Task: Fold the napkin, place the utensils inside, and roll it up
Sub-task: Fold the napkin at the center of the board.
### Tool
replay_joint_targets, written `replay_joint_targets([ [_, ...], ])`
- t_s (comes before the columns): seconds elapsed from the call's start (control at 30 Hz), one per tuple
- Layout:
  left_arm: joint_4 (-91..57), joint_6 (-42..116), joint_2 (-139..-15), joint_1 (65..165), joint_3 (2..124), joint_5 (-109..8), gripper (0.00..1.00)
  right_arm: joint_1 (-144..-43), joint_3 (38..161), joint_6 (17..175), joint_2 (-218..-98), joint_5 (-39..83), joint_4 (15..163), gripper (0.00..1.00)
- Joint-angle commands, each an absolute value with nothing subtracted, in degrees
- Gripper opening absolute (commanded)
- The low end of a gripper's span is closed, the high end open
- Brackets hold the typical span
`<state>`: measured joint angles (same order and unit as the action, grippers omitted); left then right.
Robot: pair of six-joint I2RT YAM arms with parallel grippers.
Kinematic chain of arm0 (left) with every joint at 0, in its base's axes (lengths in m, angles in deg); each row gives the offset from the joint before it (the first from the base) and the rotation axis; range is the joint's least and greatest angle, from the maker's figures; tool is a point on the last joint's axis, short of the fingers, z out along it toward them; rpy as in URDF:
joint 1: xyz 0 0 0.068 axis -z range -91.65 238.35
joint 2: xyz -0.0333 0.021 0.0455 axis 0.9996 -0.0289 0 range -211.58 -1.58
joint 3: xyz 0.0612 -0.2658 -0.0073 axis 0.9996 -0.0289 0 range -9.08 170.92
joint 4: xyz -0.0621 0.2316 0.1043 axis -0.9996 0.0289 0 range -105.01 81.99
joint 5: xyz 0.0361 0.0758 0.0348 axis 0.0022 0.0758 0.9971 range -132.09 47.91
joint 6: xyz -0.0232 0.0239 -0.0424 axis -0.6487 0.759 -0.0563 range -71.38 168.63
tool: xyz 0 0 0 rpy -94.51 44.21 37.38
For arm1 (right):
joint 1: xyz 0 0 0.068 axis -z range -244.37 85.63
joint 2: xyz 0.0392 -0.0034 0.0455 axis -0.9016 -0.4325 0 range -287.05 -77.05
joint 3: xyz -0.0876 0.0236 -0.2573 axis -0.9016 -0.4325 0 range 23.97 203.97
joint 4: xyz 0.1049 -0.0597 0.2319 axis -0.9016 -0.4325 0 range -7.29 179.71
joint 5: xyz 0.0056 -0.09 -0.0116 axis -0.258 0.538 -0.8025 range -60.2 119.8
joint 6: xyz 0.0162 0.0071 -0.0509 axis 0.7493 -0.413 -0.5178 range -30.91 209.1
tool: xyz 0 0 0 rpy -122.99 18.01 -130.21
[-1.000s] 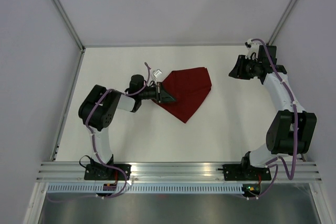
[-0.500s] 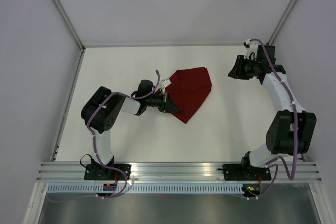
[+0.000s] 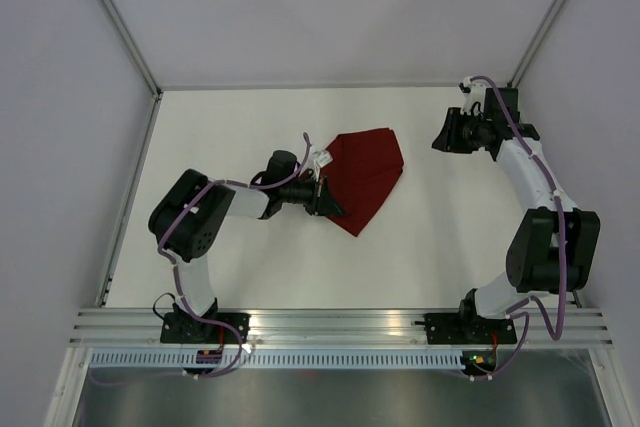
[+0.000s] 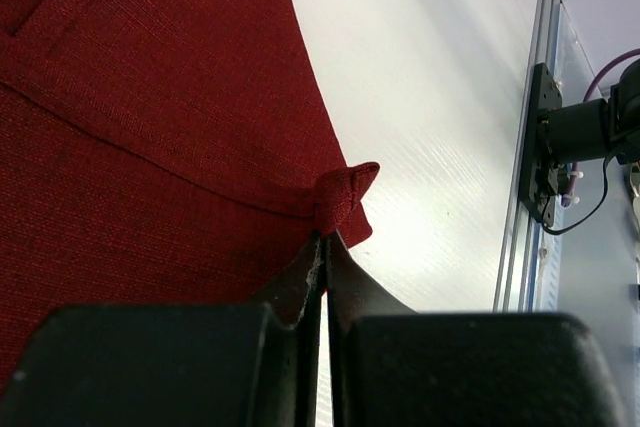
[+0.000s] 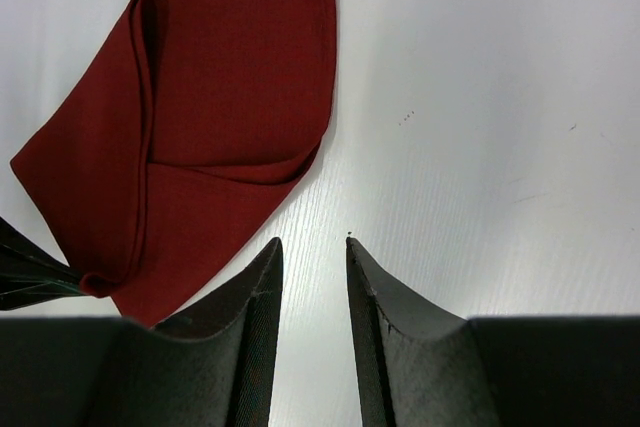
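A corner of the napkin is pinched in the left gripper and has been carried inward over the cloth just ahead of it, so the fold is judged under way. The right gripper is held part-spread and empty, with the napkin well ahead of it.

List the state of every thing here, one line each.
Dark red cloth napkin: folded over itself, lying on the white table, one corner pinched.
Left fingers: shut on the napkin's corner.
Right fingers: apart, holding nothing, clear of the napkin.
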<state>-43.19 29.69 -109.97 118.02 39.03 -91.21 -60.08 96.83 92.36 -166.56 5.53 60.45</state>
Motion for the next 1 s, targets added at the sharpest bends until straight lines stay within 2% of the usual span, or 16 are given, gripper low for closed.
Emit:
replay_joint_targets([
  [0.0,-41.6,33.8,-107.9,119.1,41.0,-91.1,0.04,-60.7,96.7,92.3,-167.1,6.7,61.5,0.37],
  [0.17,-39.4,35.3,-108.4,119.9,42.1,-90.6,0.08,-61.2,96.7,92.3,-167.4,7.2,61.6,0.37],
  [0.5,-35.9,37.4,-109.2,122.4,44.0,-89.0,0.26,-62.1,96.7,92.0,-167.9,8.0,61.5,0.37],
  [0.63,-34.2,38.4,-109.5,123.2,44.8,-89.3,0.27,-62.5,96.8,91.8,-168.1,8.3,61.6,0.37],
  [0.77,-32.7,39.0,-110.0,123.9,45.8,-88.8,0.33,-62.8,96.8,91.7,-168.4,8.4,61.4,0.37],
  [0.97,-30.4,39.7,-111.1,125.7,47.3,-88.6,0.34,-63.1,96.8,91.6,-168.5,8.5,61.3,0.37],
])
